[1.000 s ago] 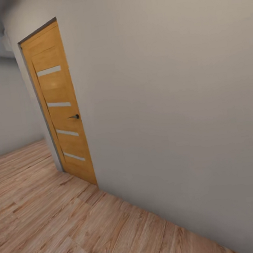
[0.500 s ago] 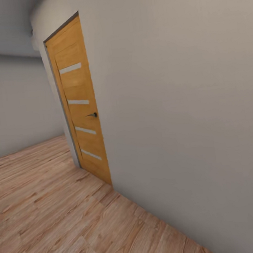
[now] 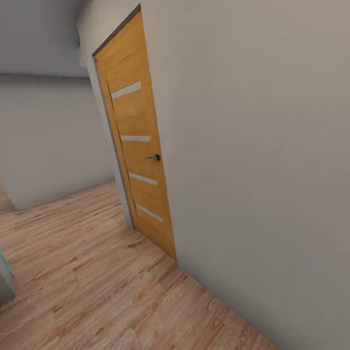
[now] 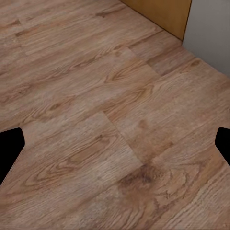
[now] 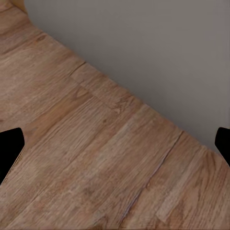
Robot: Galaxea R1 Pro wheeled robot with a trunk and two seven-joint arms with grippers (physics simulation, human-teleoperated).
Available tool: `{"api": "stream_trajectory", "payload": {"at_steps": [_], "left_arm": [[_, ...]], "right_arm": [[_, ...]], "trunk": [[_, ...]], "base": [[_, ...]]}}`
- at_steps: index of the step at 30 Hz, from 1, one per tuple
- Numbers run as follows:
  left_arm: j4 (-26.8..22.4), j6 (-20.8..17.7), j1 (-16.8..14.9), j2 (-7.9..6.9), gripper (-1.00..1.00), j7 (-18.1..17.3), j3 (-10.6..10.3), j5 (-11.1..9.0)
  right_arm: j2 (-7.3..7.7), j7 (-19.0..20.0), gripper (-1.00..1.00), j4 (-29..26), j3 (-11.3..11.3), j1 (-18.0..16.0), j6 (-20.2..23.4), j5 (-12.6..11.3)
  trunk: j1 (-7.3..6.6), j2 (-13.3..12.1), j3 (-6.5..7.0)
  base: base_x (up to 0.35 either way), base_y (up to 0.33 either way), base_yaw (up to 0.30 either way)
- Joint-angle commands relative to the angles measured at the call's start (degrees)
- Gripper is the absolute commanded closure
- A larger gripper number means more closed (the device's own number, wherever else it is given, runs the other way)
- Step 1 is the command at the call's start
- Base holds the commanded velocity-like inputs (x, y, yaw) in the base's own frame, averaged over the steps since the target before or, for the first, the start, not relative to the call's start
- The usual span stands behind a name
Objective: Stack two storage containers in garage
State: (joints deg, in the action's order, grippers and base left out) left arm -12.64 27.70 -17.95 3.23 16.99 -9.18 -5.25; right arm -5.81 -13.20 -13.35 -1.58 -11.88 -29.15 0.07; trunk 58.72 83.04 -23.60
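Beside the closed orange-wood door (image 3: 137,146), on light wood plank floor (image 3: 83,274): transit stage.
I see no containers; left gripper (image 4: 115,143) and right gripper (image 5: 115,143) spread wide, empty; stacking remains.

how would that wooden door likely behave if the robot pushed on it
The orange-wood door looks closed and flush in its frame, so a plain push probably won't move it. Its lever handle suggests a latch. The full-height panel looks stiff and fairly heavy.

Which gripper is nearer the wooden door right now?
Left, probably. The left gripper faces wood floor with the foot of the door just ahead; the right gripper faces the grey wall beside it.
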Motion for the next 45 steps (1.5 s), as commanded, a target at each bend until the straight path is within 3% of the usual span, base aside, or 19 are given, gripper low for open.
{"api": "stream_trajectory", "payload": {"at_steps": [1, 17, 45], "left_arm": [[0.1, 0.2, -0.1, -0.01, -1.0, 0.2, -0.5, -0.5], [0.1, 0.2, -0.1, -0.01, -1.0, 0.4, -0.5, -0.5], [0.1, 0.2, -0.1, 0.0, -1.0, 0.4, -0.5, -0.5]], "right_arm": [[0.0, -0.3, -1.0, 0.0, -0.2, 0.0, -0.1, 0.0], [0.0, -0.3, -1.0, 0.0, -0.2, 0.0, -0.1, 0.0], [0.01, -0.3, -1.0, 0.0, -0.2, 0.0, -0.2, 0.0]], "trunk": [[0.01, 0.0, -0.06], [0.01, 0.0, -0.06], [0.01, 0.0, -0.06]], "base": [[0.031, 0.0, 0.298], [0.044, -0.014, 0.298], [0.326, -0.037, 0.267]]}}
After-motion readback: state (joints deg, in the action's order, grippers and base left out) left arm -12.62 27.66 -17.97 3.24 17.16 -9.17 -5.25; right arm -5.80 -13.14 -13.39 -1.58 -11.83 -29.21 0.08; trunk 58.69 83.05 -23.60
